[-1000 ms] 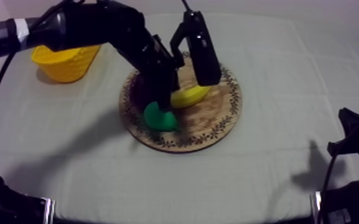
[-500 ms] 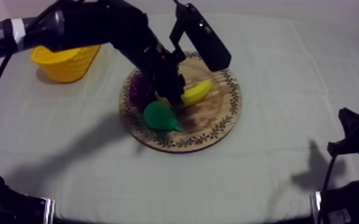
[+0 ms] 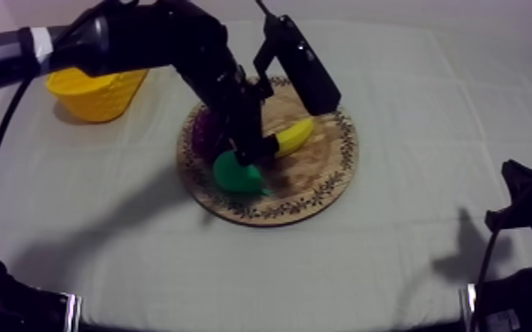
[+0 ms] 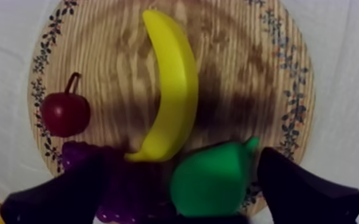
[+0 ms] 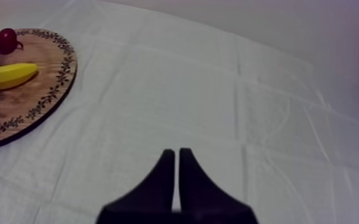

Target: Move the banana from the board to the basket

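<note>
The yellow banana lies curved across the middle of the round wooden board. My left gripper hovers over the board's near-left part, open. Its fingers stand wide apart either side of the green pear and the banana's lower end, touching neither. The yellow basket stands at the far left. My right gripper rests low at the right, shut on nothing.
A small red fruit and purple grapes also lie on the board, left of the banana. My left arm reaches across between basket and board. Bare cloth lies right of and in front of the board.
My left gripper's fingers have gone from shut to wide open above the board, and its wrist has shifted slightly. The fruit and the right arm have stayed put.
</note>
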You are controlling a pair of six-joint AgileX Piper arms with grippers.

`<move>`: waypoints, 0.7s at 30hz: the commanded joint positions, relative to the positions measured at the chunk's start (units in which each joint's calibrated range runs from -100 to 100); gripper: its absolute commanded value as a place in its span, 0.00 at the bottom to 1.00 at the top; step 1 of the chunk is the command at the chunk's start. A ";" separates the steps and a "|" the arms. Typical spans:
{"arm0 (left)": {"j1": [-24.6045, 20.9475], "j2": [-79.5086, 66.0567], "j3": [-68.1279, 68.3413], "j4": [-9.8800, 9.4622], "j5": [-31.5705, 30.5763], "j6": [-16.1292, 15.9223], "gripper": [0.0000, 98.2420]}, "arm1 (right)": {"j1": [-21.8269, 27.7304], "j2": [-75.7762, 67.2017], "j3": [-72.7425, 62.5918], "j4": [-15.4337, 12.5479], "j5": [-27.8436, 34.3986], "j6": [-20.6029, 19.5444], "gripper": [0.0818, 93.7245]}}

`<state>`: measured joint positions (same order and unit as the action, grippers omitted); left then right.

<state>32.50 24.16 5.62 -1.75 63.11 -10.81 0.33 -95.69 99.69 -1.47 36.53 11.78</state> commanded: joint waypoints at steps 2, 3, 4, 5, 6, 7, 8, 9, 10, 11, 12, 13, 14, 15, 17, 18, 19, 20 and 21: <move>-0.13 2.65 -1.63 0.10 0.44 -0.41 0.98 | -0.03 0.02 -0.03 -0.02 0.00 0.01 0.00; -0.10 3.43 -2.32 0.12 0.64 -0.48 0.98 | -0.03 0.02 -0.03 -0.02 0.00 0.01 0.00; -0.04 4.27 -3.14 0.12 0.88 -0.54 0.98 | -0.03 0.02 -0.03 -0.02 0.00 0.01 0.00; 0.05 5.11 -4.09 0.13 1.17 -0.62 0.98 | -0.03 0.02 -0.03 -0.02 0.00 0.01 0.00; 0.18 5.96 -5.12 0.14 1.44 -0.67 0.98 | -0.03 0.02 -0.03 -0.02 0.00 0.01 0.00; 0.31 6.76 -6.11 0.18 1.68 -0.74 0.98 | -0.03 0.02 -0.03 -0.02 0.00 0.01 0.00; 0.45 7.50 -7.03 0.25 1.85 -0.83 0.98 | -0.03 0.02 -0.03 -0.02 0.00 0.01 0.00; 0.58 8.20 -7.91 0.30 1.97 -0.87 0.98 | -0.03 0.02 -0.03 -0.02 0.00 0.01 0.00; 0.70 8.87 -8.80 0.34 2.15 -0.89 0.98 | -0.03 0.02 -0.03 -0.02 0.00 0.01 0.00; 0.79 9.52 -9.69 0.42 2.44 -0.94 0.98 | -0.03 0.02 -0.03 -0.02 0.00 0.01 0.00; 0.82 10.16 -10.51 0.48 2.80 -0.97 0.98 | -0.03 0.02 -0.03 -0.02 0.00 0.01 0.00; 0.85 10.81 -11.19 0.51 3.12 -0.97 0.98 | -0.03 0.02 -0.03 -0.02 0.00 0.01 0.00; 0.84 11.42 -11.69 0.56 3.36 -0.98 0.98 | -0.03 0.02 -0.03 -0.02 0.00 0.01 0.00; 0.82 12.01 -12.15 0.61 3.49 -1.01 0.98 | -0.03 0.02 -0.03 -0.02 0.00 0.01 0.00; 0.71 13.19 -12.96 0.82 3.60 -1.18 0.98 | -0.03 0.02 -0.03 -0.02 0.00 0.01 0.00; 0.57 13.76 -13.37 0.94 3.63 -1.27 0.98 | -0.03 0.02 -0.03 -0.02 0.00 0.01 0.00; 0.41 14.32 -13.79 1.06 3.72 -1.35 0.98 | -0.03 0.02 -0.03 -0.02 0.00 0.01 0.00; 0.21 14.86 -14.25 1.17 3.84 -1.43 0.98 | -0.03 0.02 -0.03 -0.02 0.00 0.01 0.00; -0.01 15.39 -14.68 1.27 3.97 -1.50 0.97 | -0.03 0.02 -0.03 -0.02 0.00 0.01 0.00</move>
<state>32.65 39.01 -8.71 -0.60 66.97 -12.27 0.33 -95.69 99.69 -1.47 36.53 11.78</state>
